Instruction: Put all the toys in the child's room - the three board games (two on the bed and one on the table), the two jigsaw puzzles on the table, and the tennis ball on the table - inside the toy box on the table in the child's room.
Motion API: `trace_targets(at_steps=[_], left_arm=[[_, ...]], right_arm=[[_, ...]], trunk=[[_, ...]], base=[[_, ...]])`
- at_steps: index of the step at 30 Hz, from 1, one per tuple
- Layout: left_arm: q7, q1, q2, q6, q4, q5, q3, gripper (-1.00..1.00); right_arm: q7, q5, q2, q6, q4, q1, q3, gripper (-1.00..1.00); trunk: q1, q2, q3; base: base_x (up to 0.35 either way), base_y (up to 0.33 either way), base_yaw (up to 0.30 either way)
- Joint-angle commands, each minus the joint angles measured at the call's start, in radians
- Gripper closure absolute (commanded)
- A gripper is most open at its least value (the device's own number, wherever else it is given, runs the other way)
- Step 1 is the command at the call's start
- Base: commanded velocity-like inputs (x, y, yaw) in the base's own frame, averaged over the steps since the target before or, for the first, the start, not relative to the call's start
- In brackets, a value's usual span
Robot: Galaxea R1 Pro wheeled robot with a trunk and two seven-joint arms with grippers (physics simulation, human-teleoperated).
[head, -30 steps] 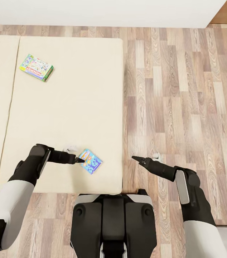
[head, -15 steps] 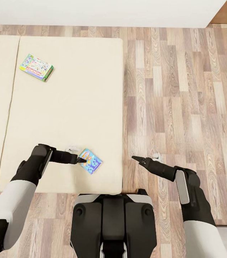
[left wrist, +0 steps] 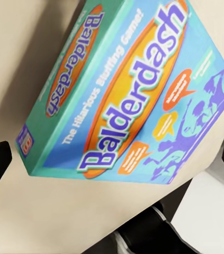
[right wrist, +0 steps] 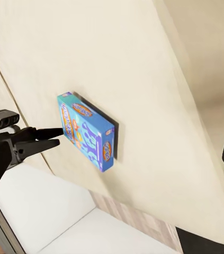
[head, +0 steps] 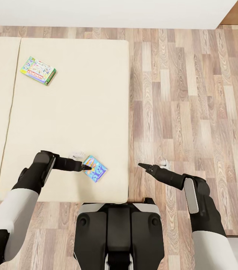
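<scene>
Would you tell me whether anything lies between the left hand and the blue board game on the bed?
Nothing visible does. The left hand is right at the edge of the blue board game, with only bare bed around them.

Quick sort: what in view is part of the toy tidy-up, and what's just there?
Part of the job:
- blue game box, near the bed's front edge, left gripper at its edge
- green-edged game box, far side of the bed
- bed, where both lie

Just there:
- wooden floor
- white wall
- right gripper, over the floor
</scene>
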Motion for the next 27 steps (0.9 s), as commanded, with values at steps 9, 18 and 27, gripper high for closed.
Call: trace_targets(at_steps=[9,18,27], left_arm=[[-0.015,0.000,-0.013,0.006,-0.003,-0.007,0.001,-1.00],[-0.015,0.000,-0.025,0.006,-0.005,-0.007,0.001,-1.00],[-0.012,0.000,-0.042,0.006,-0.005,-0.007,0.001,-1.00]], right_arm=[[0.008,0.006,0.001,0.005,-0.001,-0.001,-0.003,-1.00],[0.008,0.006,0.001,0.005,-0.001,-0.001,-0.003,-1.00],[0.008,0.006,0.001,0.006,-0.001,-0.001,-0.003,-1.00]], trunk=[[0.001,-0.002,-0.001],[0.001,-0.002,-0.001],[0.001,-0.002,-0.001]], base=[[0.000,0.000,0.000],[0.000,0.000,0.000],[0.000,0.000,0.000]])
